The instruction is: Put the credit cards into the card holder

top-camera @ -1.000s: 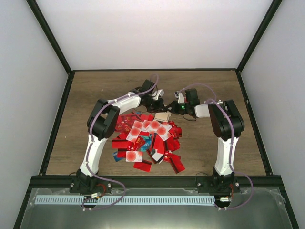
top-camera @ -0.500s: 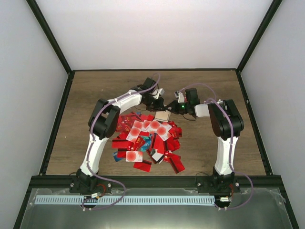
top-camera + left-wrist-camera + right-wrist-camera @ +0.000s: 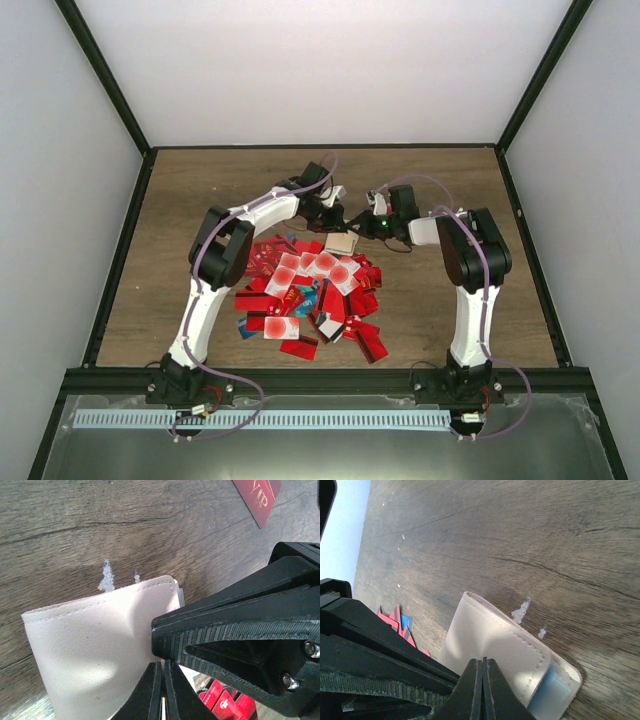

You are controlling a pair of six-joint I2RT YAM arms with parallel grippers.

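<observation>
From above, the card holder (image 3: 342, 241) lies on the desk (image 3: 220, 190) just beyond the credit cards (image 3: 300, 285), between my two arms, which both reach far and inward. Left wrist: my left claw (image 3: 160, 685) looks clenched on the holder's edge. Right wrist: my right claw (image 3: 482, 680) looks likewise clenched on it, with its long axis slanting away leftward.

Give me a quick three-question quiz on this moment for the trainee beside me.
1. True or false: the card holder lies at the far edge of the pile of credit cards, between the two wrists.
2. In the right wrist view, the tucked card showing at the holder's open end is: A) red, B) pale blue, C) green.
3. Which fingers are closed on the holder?

Key: 1 true. 2 B. 3 both, the left fingers and the right fingers.
</observation>
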